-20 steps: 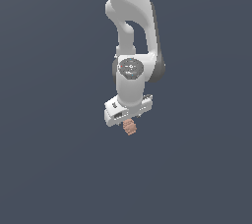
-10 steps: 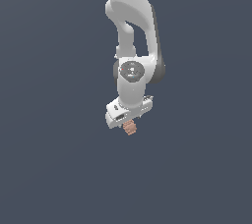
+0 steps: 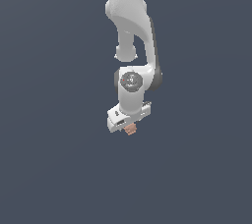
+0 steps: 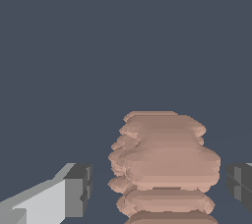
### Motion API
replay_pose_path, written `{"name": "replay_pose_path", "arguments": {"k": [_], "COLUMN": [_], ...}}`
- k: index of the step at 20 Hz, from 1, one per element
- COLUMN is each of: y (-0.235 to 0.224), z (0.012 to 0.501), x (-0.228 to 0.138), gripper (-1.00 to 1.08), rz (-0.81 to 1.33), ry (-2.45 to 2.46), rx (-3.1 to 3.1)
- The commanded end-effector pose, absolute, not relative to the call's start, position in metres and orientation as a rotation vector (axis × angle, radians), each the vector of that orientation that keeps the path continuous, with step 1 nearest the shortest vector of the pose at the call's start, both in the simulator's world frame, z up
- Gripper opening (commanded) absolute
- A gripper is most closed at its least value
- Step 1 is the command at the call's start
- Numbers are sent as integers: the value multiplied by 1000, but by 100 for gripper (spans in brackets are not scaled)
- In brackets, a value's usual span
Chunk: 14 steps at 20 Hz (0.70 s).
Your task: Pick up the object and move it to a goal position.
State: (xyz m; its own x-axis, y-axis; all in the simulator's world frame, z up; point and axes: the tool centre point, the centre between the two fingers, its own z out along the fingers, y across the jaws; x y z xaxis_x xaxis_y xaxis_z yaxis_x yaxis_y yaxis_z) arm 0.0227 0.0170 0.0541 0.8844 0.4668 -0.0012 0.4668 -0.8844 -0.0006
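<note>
Though its dark fingertips (image 4: 78, 188) stand a little clear of the block's sides in the wrist view, whether the gripper (image 3: 127, 127) actually pinches anything cannot be told. The object (image 4: 165, 164), a ridged pinkish-brown lump, sits between those tips, just under the white hand in the exterior view, against plain grey-blue ground (image 3: 54, 169).

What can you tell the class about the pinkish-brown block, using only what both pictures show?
The block is small, salmon-tan and matte, with bumpy sides stacked in rounded ridges. In the wrist view it lies between the two dark-tipped fingers, with a gap showing on each side, so no contact is visible. In the exterior view it peeks out just under the white gripper, much smaller than it. Whether it rests on the ground cannot be told.
</note>
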Motion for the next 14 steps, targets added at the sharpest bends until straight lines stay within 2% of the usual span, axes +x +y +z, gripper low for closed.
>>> {"name": "replay_pose_path", "arguments": {"k": [1, 4, 5, 14], "y": [17, 17, 17, 17], "z": [47, 46, 46, 46], "x": [23, 24, 24, 24], "gripper": [100, 100, -100, -100], "rz": [0, 0, 0, 0], "ry": [-757, -757, -757, -757], "rx": [-3049, -3049, -3049, -3049]}}
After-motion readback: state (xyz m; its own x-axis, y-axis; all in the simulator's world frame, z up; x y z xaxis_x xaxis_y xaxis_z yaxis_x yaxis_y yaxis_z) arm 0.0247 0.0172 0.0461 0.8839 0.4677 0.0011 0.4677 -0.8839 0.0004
